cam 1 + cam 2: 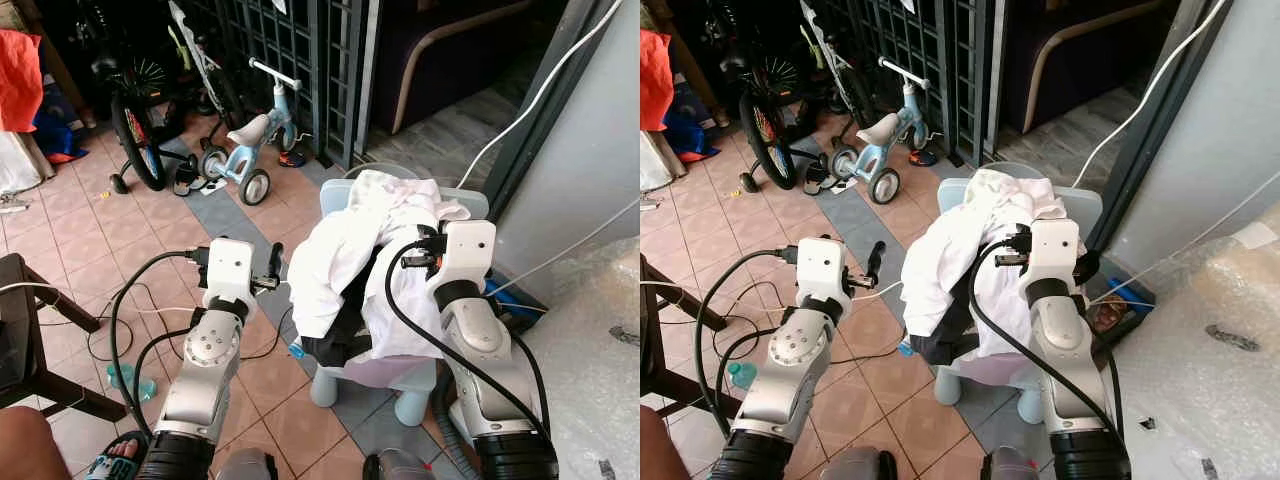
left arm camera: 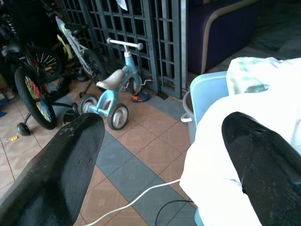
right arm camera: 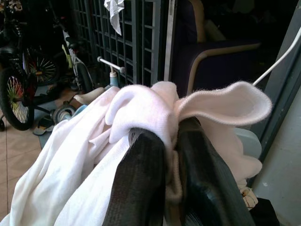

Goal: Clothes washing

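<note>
Looking down from the head camera, a heap of white clothes lies draped over a small pale blue chair on the tiled patio, with a dark garment showing under its near edge. The right gripper is pushed into the right side of the heap, presumably to lift a piece for washing. The left gripper hovers just left of the heap, not touching it, likely waiting to help. A child's balance bike stands farther off to the left, beside a metal gate.

From the left wrist, the two black fingers stand wide apart with nothing between them; the white cloth lies just beside the right one, so the pincer would close on empty air.

From the right wrist, the fingers are pressed together on a fold of white cloth, which bunches above the tips. That pinch looks firm enough to pull the piece free of the pile.
</note>
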You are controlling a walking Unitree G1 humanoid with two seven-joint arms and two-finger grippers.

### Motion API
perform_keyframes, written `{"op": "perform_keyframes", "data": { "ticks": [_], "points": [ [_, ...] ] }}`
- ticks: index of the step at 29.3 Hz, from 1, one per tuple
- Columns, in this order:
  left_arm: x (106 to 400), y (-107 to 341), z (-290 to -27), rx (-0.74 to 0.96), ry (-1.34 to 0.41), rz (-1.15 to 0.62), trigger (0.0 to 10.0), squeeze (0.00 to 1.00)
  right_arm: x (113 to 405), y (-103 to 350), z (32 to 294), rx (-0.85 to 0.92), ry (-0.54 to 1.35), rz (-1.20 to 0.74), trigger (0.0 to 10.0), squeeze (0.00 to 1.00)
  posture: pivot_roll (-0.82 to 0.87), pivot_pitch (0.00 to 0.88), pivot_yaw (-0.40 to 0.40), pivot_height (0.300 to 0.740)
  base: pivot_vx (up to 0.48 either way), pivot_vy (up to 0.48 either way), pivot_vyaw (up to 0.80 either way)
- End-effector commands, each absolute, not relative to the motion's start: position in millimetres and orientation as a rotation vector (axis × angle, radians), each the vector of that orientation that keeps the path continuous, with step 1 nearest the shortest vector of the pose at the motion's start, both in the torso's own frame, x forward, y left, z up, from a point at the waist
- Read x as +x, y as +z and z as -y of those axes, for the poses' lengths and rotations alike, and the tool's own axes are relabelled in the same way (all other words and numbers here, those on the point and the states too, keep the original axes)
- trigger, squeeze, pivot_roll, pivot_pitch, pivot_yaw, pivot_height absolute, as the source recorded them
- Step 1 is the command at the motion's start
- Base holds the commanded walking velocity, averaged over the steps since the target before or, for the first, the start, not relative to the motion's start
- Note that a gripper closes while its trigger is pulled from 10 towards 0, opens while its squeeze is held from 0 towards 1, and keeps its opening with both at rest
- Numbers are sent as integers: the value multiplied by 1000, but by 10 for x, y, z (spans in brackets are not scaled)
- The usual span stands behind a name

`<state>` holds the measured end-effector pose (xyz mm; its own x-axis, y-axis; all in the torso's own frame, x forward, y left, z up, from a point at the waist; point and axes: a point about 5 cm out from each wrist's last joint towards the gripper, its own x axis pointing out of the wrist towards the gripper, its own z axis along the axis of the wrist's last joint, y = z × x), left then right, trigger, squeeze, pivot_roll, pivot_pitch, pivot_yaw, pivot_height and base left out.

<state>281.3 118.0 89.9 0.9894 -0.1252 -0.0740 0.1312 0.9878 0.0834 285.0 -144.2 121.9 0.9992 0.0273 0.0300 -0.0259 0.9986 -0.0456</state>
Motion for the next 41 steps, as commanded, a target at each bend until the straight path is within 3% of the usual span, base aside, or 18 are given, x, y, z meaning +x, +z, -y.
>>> {"op": "perform_keyframes", "data": {
  "ticks": [1,14,25,33,41],
  "points": [
    [2820,907,-1192,103,-137,-69,10000,0,2859,1284,1451,-22,19,59,10000,0,-51,25,46,740,0,0,0],
    [2835,908,-1172,108,-151,-67,10000,0,2897,1260,1449,-24,11,47,10000,0,-44,0,47,740,-217,0,0],
    [2878,943,-1139,105,-152,-63,10000,0,2945,1279,1479,-32,-9,44,10000,0,-42,34,44,740,-267,0,0],
    [2927,984,-1170,94,-134,-51,10000,0,3051,1426,1503,-59,-30,99,10000,0,-49,71,39,740,-63,0,-788],
    [2927,1033,-1178,54,-117,-35,10000,0,3151,1677,1823,-128,-215,172,10000,0,-48,93,38,740,0,0,-800]
  ]
}}
